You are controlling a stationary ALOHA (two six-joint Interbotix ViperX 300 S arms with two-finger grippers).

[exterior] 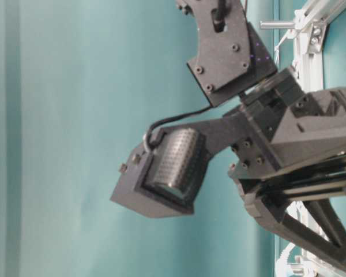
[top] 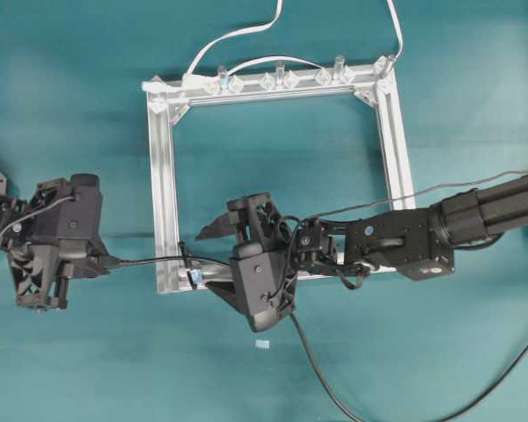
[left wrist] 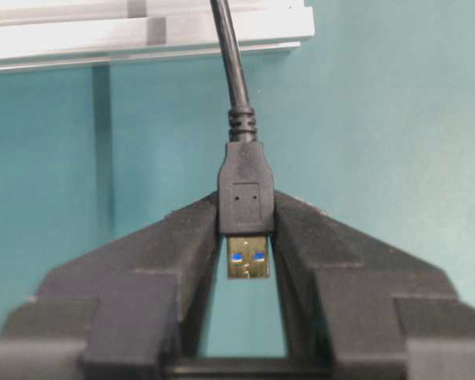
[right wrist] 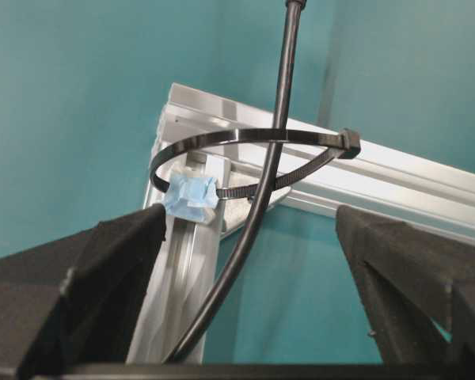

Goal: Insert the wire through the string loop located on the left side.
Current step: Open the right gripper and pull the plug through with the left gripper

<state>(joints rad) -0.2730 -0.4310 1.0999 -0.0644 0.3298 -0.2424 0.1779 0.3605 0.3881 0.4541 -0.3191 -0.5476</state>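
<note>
The wire [right wrist: 263,190] already runs through the string loop [right wrist: 245,162], just ahead of the right claw [right wrist: 249,261], which stands wide and empty. The plug [left wrist: 246,202] sits between the left claw's [left wrist: 245,261] fingers, seemingly gripped. Next, I judge, comes pulling slack leftward or letting go.

We see the wire [right wrist: 257,206], a thin black cable, running through the string loop [right wrist: 245,162], a dark band standing off the silver frame with a pale blue tag at its base; its black plug [left wrist: 246,202] shows a metal tip with blue inside
</note>
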